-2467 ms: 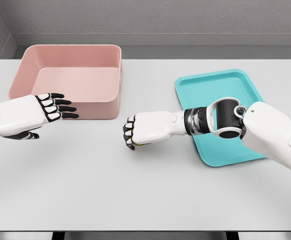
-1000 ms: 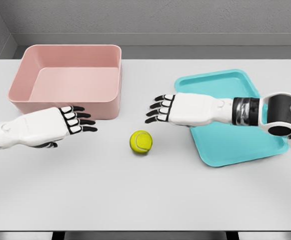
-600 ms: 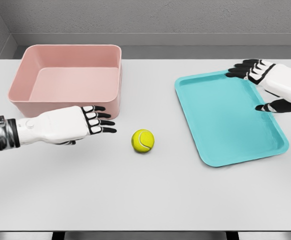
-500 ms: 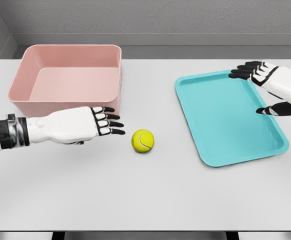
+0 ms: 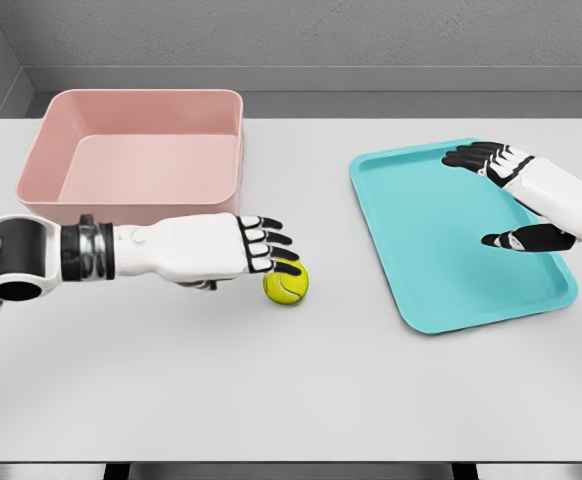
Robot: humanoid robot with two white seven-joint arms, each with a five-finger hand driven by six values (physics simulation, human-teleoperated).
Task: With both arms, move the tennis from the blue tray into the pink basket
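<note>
Both arms glossy white shell. Left hand [image 5: 233, 250]: white back and white finger segments, black at the joints and fingertips, thumb dark underneath. Behind its wrist a ribbed band of grey metal and black rings, then a black cylindrical joint housing with a round white-rimmed end cap at the elbow. Right hand [image 5: 516, 190]: same make, white back, white segments over black fingers, thumb almost wholly black, smooth white forearm casing.
</note>
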